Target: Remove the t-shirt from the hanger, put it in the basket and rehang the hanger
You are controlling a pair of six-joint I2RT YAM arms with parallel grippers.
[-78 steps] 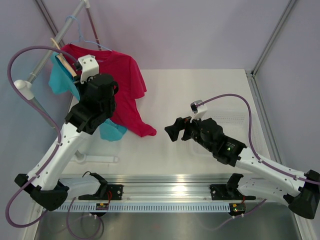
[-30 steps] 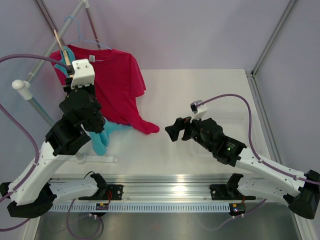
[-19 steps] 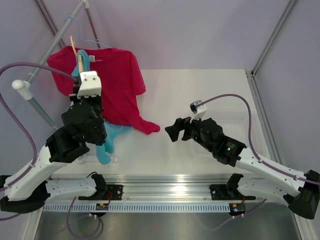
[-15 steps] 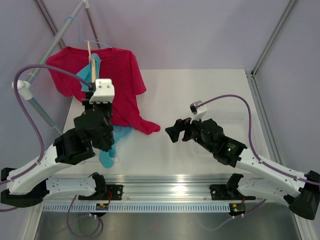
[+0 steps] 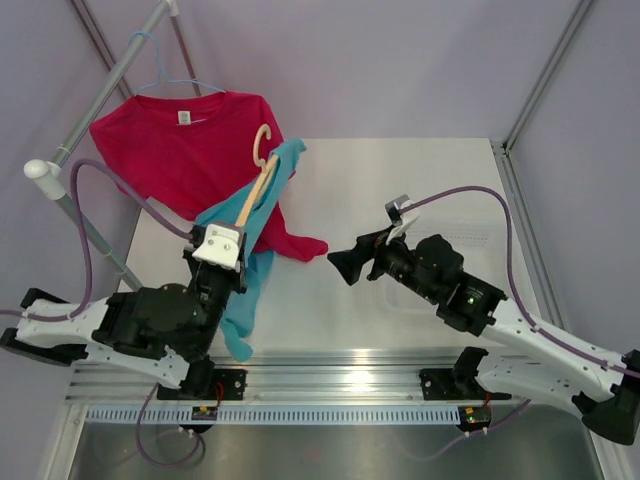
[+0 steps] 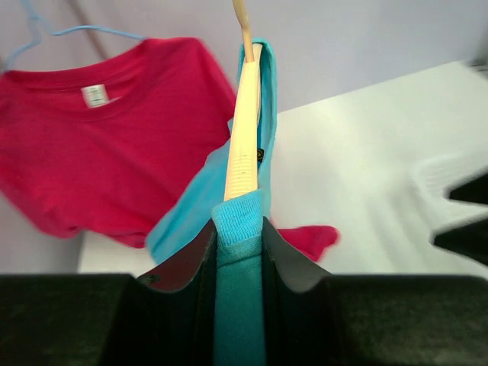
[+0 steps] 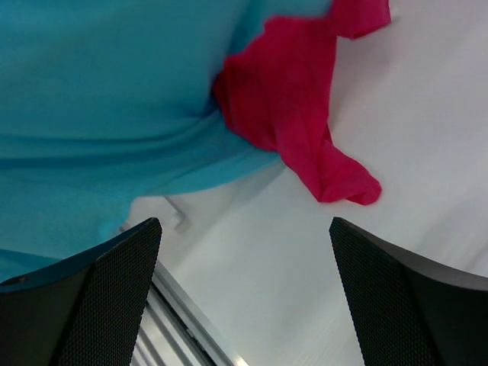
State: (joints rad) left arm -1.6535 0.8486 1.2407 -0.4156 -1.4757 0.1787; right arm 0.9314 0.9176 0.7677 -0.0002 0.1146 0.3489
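At your far left a grey rail (image 5: 148, 30) slants upward. A blue wire hanger (image 5: 160, 78) hooked on it carries a red t-shirt (image 5: 170, 150). The red shirt's lower corner trails down onto the white table (image 5: 420, 180).

Nearer to you, your left arm reaches in from the left, high above the table, along the near edge. Its left pincer (image 6: 240, 229) is clamped on the teal t-shirt (image 5: 250, 290). In the wrist view the two fingers (image 6: 183, 259) press a fold of teal cloth from both sides, right where the lower end of the wooden hanger (image 5: 252, 190) runs into it.

The hanger tilts up and away from the pincer, in front of the red shirt. Its hook is in the air, apart from the rail. The teal shirt is draped on this hanger. Part of it runs up along the wood towards the hook. The rest hangs down past the wrist to the near edge of the table, and it overlaps the red shirt's trailing corner.

Further right, bare table separates the shirts from your right pincer (image 5: 355, 255). Its fingers stand wide apart and grip nothing, and it points left at the cloth. Its wrist camera looks between the two fingers (image 7: 114, 290) at teal fabric above, the red corner beside it and white table below.
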